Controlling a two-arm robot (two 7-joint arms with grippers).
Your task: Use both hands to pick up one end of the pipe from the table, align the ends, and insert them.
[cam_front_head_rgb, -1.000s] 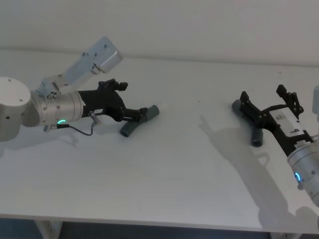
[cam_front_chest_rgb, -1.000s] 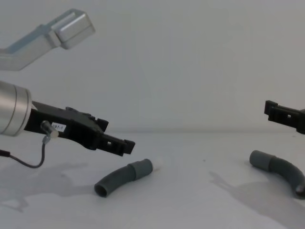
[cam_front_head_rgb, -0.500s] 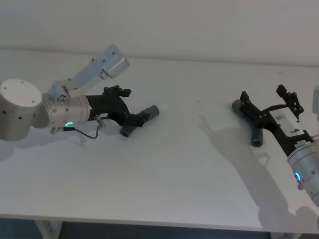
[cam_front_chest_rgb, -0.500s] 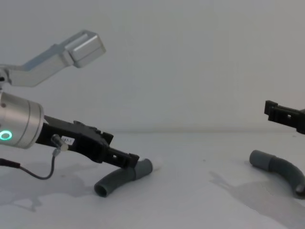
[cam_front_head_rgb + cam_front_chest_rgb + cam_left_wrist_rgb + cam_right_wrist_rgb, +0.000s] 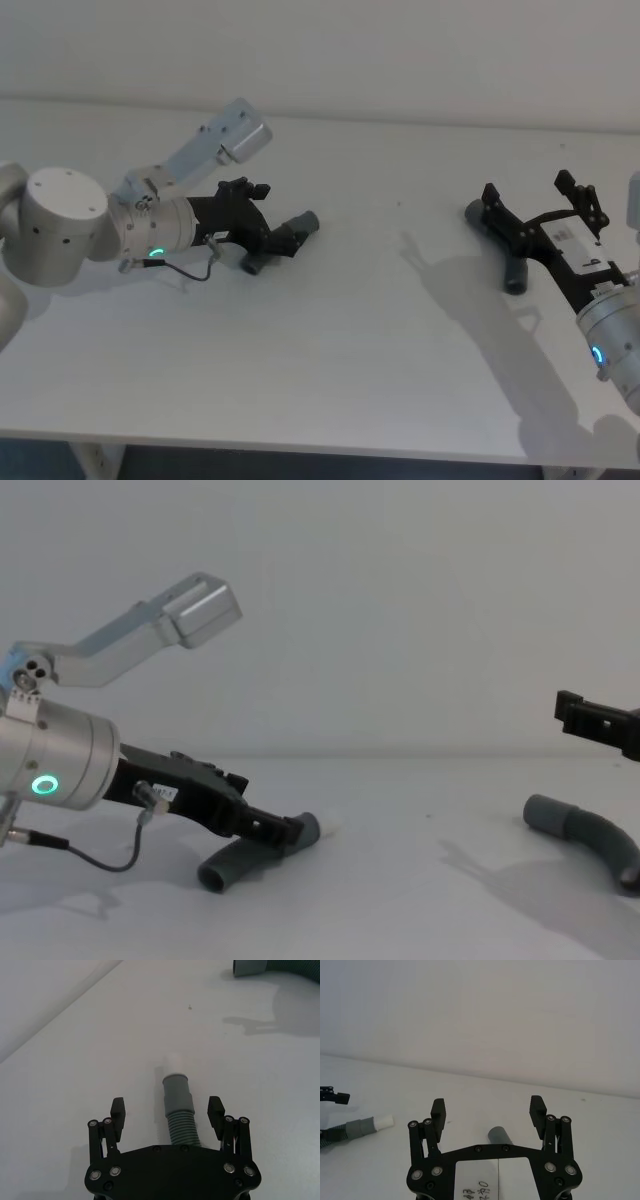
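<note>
Left end effector [image 5: 167, 1105]: fingers apart, one on each side of the left hose piece [image 5: 179, 1115], low over the ribbed stretch just behind the grey collar [image 5: 177, 1092]. Not yet closed on it.

Left hose piece: short, curved, dark-grey ribbed, lying flat on the counter [image 5: 350, 340]. Smooth collar, then a narrow white tip [image 5: 174, 1062] pointing away from the wrist.

Handling, my guess: light; ribs will flex, collar is stiffer. Best hold is on the ribs right at the collar, so the tip stays steady for aiming. Smooth plastic may twist in a loose grip.

Right end effector [image 5: 488, 1105]: fingers spread wide, poised above the right hose piece [image 5: 590, 832], not touching it.

Right hose piece: well apart from the left hose piece, on its right, lying flat; its wide grey socket cuff [image 5: 499, 1135] faces roughly toward the left hose piece.
</note>
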